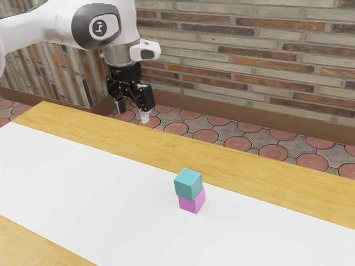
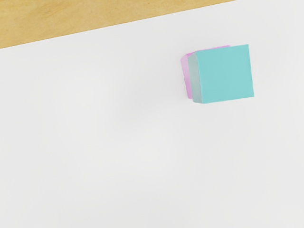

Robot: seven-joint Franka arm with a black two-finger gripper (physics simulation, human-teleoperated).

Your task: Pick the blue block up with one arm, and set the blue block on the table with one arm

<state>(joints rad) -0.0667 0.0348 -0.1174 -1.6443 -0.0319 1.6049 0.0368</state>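
My gripper (image 1: 133,113) hangs in the air at the exterior view's upper left, well above the table and away from the blocks. Its two fingers stand apart with nothing between them. The teal-blue block (image 1: 188,184) rests on top of a pink-purple block (image 1: 192,201), slightly offset and turned against it. From above, in the wrist view, the blue block (image 2: 226,74) covers most of the pink-purple block (image 2: 185,76), whose edges peek out along two sides.
A white sheet (image 1: 100,188) lies under the stack, on the wooden table (image 1: 249,166). Beyond the table's far edge are a tiled floor (image 1: 206,136) and a brick wall (image 1: 249,61).
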